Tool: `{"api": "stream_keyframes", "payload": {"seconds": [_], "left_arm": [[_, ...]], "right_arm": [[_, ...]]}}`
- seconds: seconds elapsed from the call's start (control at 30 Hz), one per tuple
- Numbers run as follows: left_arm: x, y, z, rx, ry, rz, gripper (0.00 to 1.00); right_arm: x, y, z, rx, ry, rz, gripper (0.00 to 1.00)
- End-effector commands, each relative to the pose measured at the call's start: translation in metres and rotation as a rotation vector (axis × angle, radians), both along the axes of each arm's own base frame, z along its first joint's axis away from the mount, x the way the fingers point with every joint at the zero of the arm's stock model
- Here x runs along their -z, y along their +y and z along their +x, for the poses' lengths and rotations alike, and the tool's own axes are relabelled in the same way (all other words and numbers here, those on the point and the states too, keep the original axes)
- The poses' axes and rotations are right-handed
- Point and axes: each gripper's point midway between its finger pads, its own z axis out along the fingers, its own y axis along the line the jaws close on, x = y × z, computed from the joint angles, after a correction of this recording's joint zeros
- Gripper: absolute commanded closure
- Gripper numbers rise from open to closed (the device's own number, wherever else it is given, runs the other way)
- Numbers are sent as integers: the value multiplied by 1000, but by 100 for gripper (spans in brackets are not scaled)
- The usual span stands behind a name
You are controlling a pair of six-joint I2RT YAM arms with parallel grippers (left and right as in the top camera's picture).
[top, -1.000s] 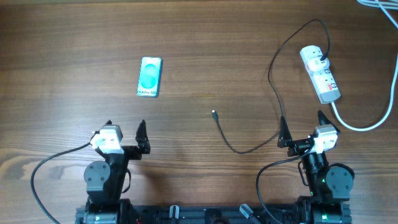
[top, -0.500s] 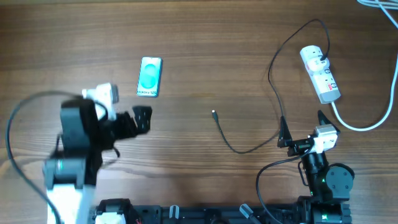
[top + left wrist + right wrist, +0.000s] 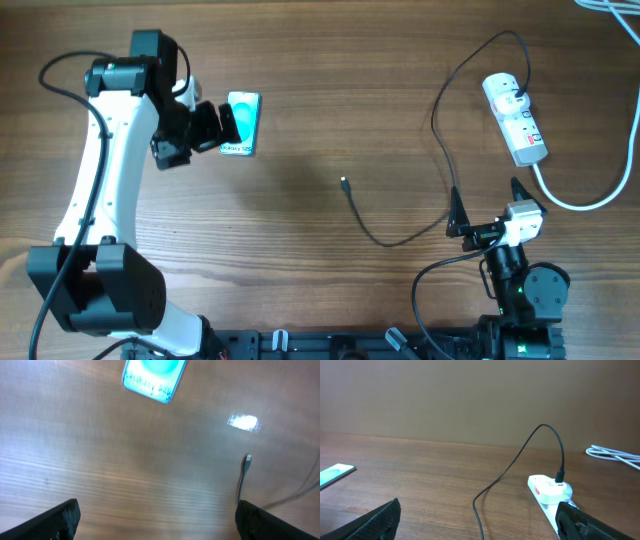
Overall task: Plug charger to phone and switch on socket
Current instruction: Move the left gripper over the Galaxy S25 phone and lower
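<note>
Over the left of the table (image 3: 330, 60), my left gripper (image 3: 226, 130) hovers spread and empty just beside the phone (image 3: 241, 123), so I judge grasping it is the step in hand, needing a square straddle of its long edges; the charger tip (image 3: 343, 183) lies well apart.

"What colour was the phone (image 3: 241, 123)?"
"Cyan screen, white strip at the bottom. The charger (image 3: 433, 120) was black, the socket (image 3: 516, 132) white with red marks."
"And the table (image 3: 330, 80)?"
"Brown, streaked with wood grain."
</note>
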Motion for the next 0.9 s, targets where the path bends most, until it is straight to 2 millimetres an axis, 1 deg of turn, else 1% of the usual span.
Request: {"api": "stream_keyframes", "payload": {"seconds": [0.0, 0.03, 0.07, 0.1, 0.13, 0.2, 0.3, 0.4, 0.53, 0.6, 0.67, 0.73, 0.77, 0.8, 0.87], "left_arm": [[-3, 2, 33, 11, -124, 27, 1], [-2, 2, 39, 11, -140, 27, 5], [-1, 2, 45, 9, -159, 27, 14], [3, 0, 50, 10, -173, 26, 16], [9, -2, 54, 18, -187, 25, 0], [23, -9, 57, 35, -195, 24, 0], [44, -22, 51, 70, -181, 21, 0], [61, -34, 48, 102, -185, 18, 0], [82, -39, 47, 129, -208, 62, 0], [93, -39, 45, 134, -215, 79, 0], [102, -37, 48, 130, -242, 92, 0], [107, -27, 56, 114, -283, 153, 0], [108, -18, 62, 99, -313, 204, 0], [110, -15, 65, 93, -325, 226, 0], [113, -14, 68, 88, -349, 229, 0]], "right_arm": [[-2, -1, 0, 6, -9, 7, 0], [-2, -1, 0, 7, -9, 7, 0], [-2, -1, 0, 6, -9, 7, 0], [-2, -1, 0, 7, -9, 7, 0], [-2, -1, 0, 7, -9, 7, 0], [-2, -1, 0, 7, -9, 7, 0], [-2, -1, 0, 6, -9, 7, 0], [-2, -1, 0, 6, -9, 7, 0], [-2, -1, 0, 6, -9, 7, 0], [-2, -1, 0, 7, -9, 7, 0], [-2, -1, 0, 7, -9, 7, 0], [-2, -1, 0, 7, -9, 7, 0], [-2, -1, 0, 7, -10, 7, 0], [-2, -1, 0, 6, -9, 7, 0], [-2, -1, 0, 7, -9, 7, 0]]}}
